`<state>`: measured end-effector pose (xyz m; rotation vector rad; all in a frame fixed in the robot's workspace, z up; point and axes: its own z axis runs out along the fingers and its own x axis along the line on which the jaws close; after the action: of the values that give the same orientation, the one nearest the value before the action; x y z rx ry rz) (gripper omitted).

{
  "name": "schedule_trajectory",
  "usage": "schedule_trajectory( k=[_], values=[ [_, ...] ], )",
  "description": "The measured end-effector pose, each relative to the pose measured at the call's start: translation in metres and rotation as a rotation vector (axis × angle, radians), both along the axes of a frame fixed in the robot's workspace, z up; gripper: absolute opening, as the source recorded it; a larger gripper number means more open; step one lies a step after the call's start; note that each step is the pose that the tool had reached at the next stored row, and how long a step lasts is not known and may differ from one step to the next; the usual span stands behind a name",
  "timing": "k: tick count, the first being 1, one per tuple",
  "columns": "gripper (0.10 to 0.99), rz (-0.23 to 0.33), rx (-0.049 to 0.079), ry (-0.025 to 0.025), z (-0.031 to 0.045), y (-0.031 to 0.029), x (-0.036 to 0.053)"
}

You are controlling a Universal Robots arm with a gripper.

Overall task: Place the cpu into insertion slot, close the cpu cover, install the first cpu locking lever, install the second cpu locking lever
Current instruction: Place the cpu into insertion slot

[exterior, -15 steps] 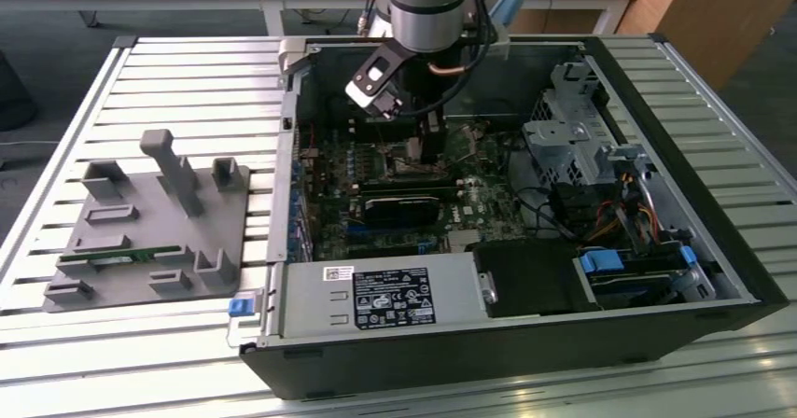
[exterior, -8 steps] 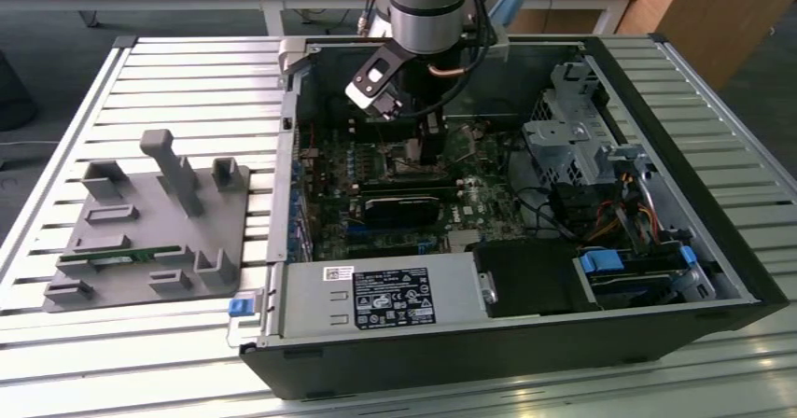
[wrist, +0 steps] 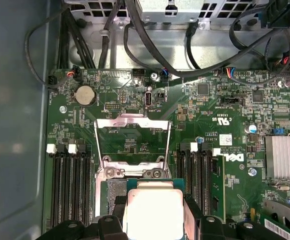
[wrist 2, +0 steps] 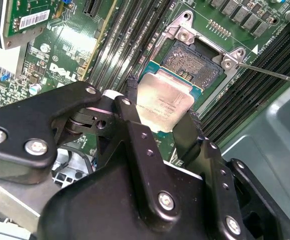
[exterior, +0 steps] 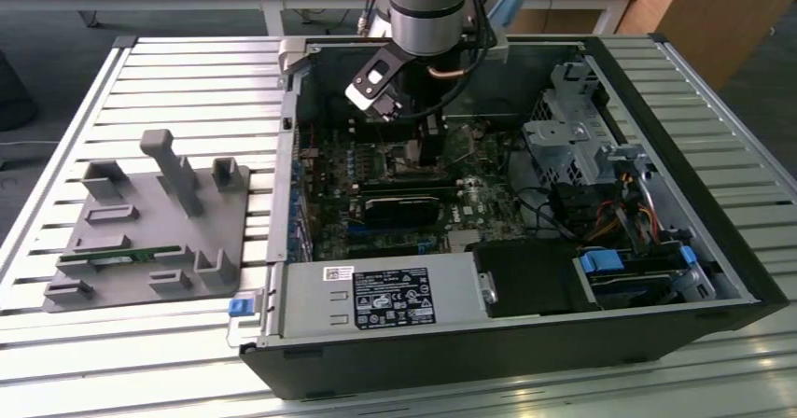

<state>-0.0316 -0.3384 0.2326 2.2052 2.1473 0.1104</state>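
The gripper (wrist 2: 160,114), clamped on the cpu (wrist 2: 167,100) partly over the insertion slot (wrist 2: 194,62), could damage that slot if the cpu lands tilted.

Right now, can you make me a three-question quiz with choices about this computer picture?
1. Where is the cpu? A) on the floor B) held by the gripper C) in someone's hand
2. What colour is the circuit board? A) green B) red C) white
3. How is the cpu cover? A) shut flat B) swung open C) taken off
Answers: 1 B: the gripper clasps its edges. 2 A: green shows around the insertion slot. 3 B: its frame stands lifted off the slot.
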Motion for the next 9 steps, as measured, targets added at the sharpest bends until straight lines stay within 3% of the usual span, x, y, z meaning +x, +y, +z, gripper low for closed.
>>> schedule_trajectory(
  k=[9],
  values=[
    [0.533,-0.02,0.0,-0.0001,-0.0012,0.0,0.0]
  ],
)
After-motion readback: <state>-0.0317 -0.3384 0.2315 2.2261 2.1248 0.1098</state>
